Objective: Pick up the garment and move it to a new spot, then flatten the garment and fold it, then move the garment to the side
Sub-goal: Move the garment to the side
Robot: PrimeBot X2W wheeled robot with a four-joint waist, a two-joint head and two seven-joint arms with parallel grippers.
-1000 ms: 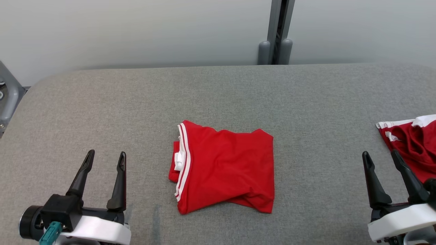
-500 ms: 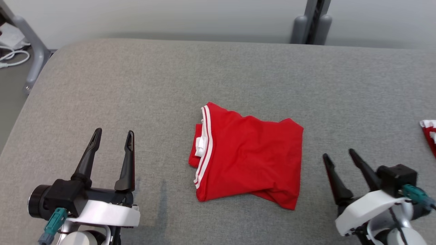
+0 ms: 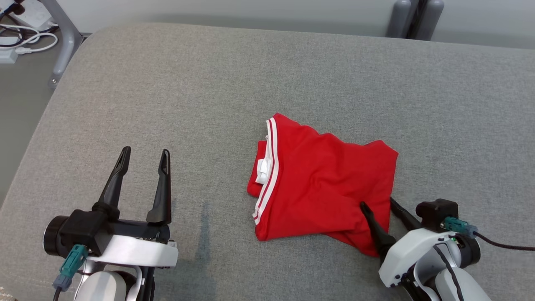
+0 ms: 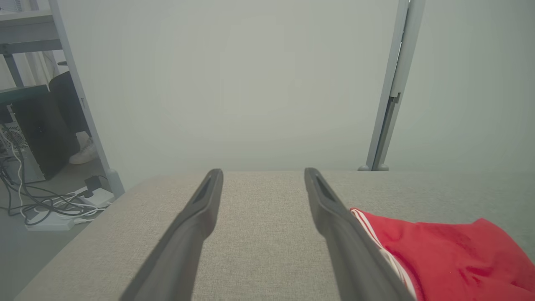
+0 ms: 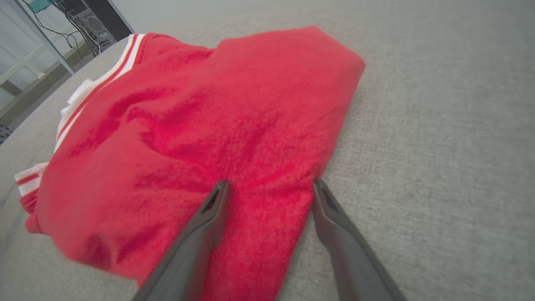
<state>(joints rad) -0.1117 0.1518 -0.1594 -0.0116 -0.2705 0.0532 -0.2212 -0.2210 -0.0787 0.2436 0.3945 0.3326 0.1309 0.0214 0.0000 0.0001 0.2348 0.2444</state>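
Garment (image 3: 322, 184), red w/ white trim, lies folded at centre of the surface (image 3: 188, 83), right end effector (image 3: 377, 202) straddling its near-right corner, spread & gripping nothing yet, prob. to pinch it aside, while left end effector (image 3: 146, 149) hangs released, well apart.

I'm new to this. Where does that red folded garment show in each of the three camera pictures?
Head view: the red garment lies right of centre on the grey table.
Left wrist view: the garment sits in the lower right corner.
Right wrist view: the garment spreads across left and centre, close up.
Shared landmark: its white striped band, along the garment's left edge in every view.
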